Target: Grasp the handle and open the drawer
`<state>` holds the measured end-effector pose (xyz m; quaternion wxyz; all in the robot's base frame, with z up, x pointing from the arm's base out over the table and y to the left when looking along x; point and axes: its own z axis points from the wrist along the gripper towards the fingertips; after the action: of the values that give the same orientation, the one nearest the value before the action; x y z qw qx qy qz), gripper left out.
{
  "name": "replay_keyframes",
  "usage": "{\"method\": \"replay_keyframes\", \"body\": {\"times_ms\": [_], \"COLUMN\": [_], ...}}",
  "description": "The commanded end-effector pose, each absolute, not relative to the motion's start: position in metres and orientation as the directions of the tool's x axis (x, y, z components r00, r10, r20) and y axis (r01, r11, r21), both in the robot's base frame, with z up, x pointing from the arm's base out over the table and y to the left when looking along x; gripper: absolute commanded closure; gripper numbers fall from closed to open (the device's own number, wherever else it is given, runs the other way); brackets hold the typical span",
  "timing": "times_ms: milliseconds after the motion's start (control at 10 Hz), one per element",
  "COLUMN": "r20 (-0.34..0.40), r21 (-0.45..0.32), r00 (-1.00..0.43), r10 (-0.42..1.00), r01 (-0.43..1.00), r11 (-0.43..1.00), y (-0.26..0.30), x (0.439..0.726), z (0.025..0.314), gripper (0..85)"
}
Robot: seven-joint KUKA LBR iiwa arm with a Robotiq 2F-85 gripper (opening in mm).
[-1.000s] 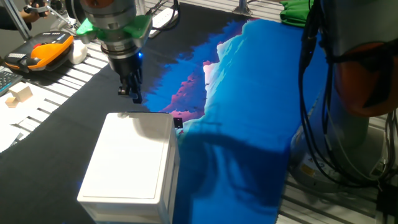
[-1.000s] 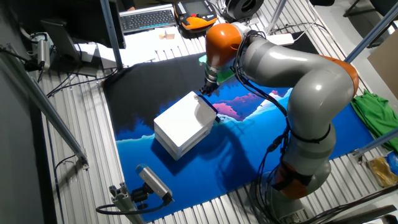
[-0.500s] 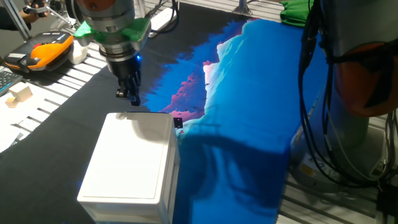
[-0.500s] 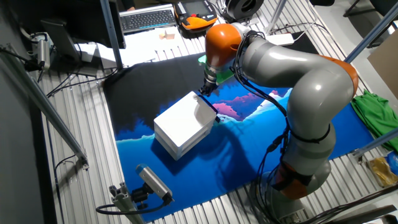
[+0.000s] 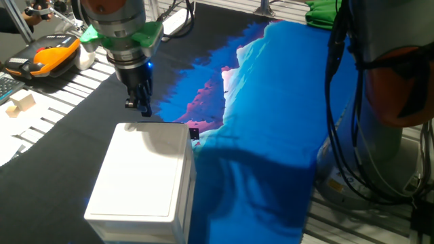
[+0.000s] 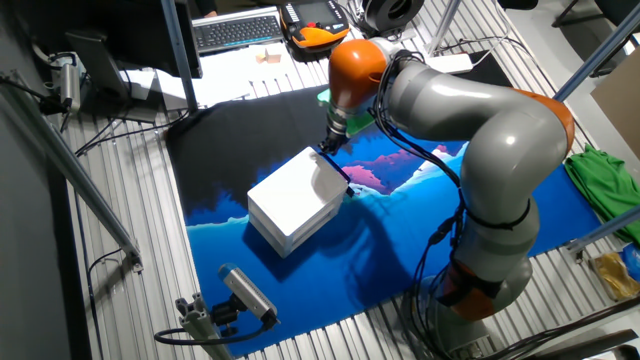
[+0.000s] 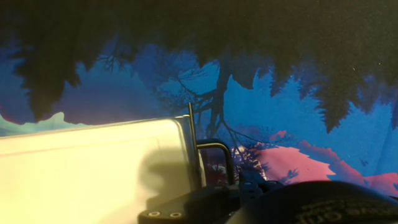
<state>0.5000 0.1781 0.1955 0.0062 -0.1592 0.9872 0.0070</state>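
white drawer unit [image 5: 139, 179] on a blue, pink and black printed cloth [image 5: 264, 122] over the table, seen too from the other side [image 6: 293, 199]. flat white top panel facing up, narrow front end toward the arm. drawer [image 7: 93, 158] at the top of the unit, pale front edge visible in the hand view, looks pushed in flush. handle [image 7: 214, 158], thin dark bar bent at a corner, standing just off the drawer's front face; small black end piece [image 5: 194, 133] at the unit's upper front corner.

gripper [image 5: 138, 103] pointing down, dark fingers hanging just above and beyond the front edge of the unit, near the handle but apart from it in one fixed view. fingers close together, nothing seen between them; exact gap hard to read. in the other fixed view, gripper [image 6: 327, 147] right at the unit's far corner. grey and orange arm [image 6: 470, 130] arching over the cloth.

orange and black pendant [image 5: 47, 54] and small wooden block [image 5: 20, 102] on the slatted surface to the side. keyboard [image 6: 237, 30] at the far edge. green cloth [image 6: 600, 175] off to one side.
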Motion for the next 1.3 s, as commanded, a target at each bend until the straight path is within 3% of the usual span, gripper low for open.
{"method": "replay_keyframes", "body": {"times_ms": [0,400,800,1200], "r20": [-0.015,-0.012,0.041,0.019], "r21": [0.013,0.009,-0.045,-0.031], "r00": [-0.949,-0.951,-0.954,-0.956], "r10": [-0.314,-0.31,-0.296,-0.292], "r01": [-0.314,-0.31,-0.298,-0.293], "r11": [0.949,0.951,0.953,0.956], "y": [0.1786,0.1814,0.1879,0.1867], "x": [0.5002,0.5006,0.5021,0.5021], "z": [0.1953,0.1958,0.1977,0.1972], "gripper": [85.0,85.0,85.0,85.0]}}
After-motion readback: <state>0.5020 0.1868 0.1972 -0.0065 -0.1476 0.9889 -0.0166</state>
